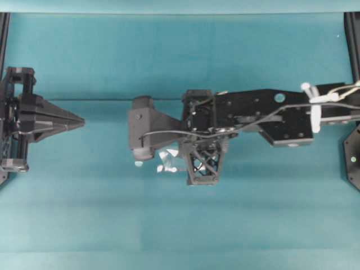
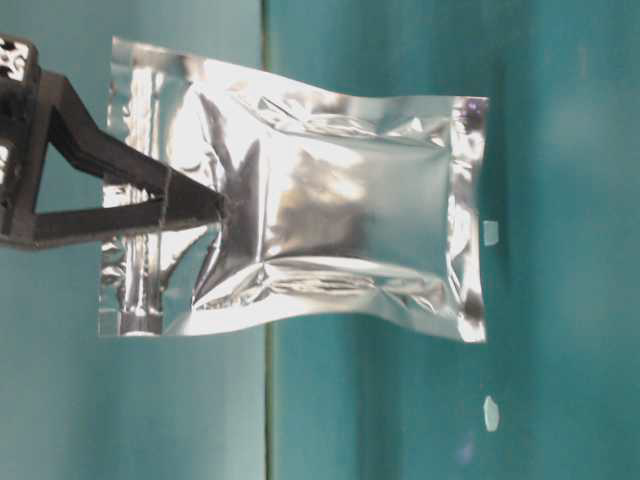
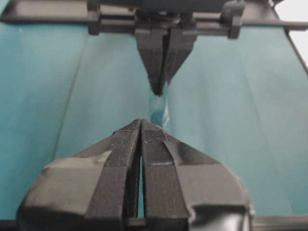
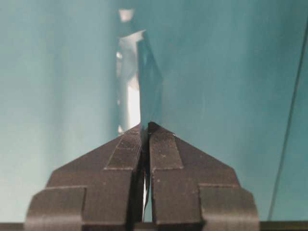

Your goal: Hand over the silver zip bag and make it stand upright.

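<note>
The silver zip bag (image 2: 340, 215) is a shiny, crinkled foil pouch held edge-on in the right wrist view (image 4: 137, 77). My right gripper (image 4: 146, 127) is shut on it near the zip-strip end, with dark fingers (image 2: 190, 205) pinching the foil. From overhead only a bit of the bag (image 1: 166, 159) shows under the right wrist, near the table's middle. Whether its far edge touches the table I cannot tell. My left gripper (image 1: 82, 121) rests at the far left, shut and empty (image 3: 141, 126), pointing at the bag (image 3: 159, 108), well apart from it.
Teal table surface (image 1: 253, 214) (image 1: 139, 163) all round. Small white specks lie on it near the bag (image 2: 490, 232) (image 2: 491, 412). The right arm (image 1: 270, 115) spans from the right edge to the middle. Dark frame posts stand at the right edge (image 1: 353, 45).
</note>
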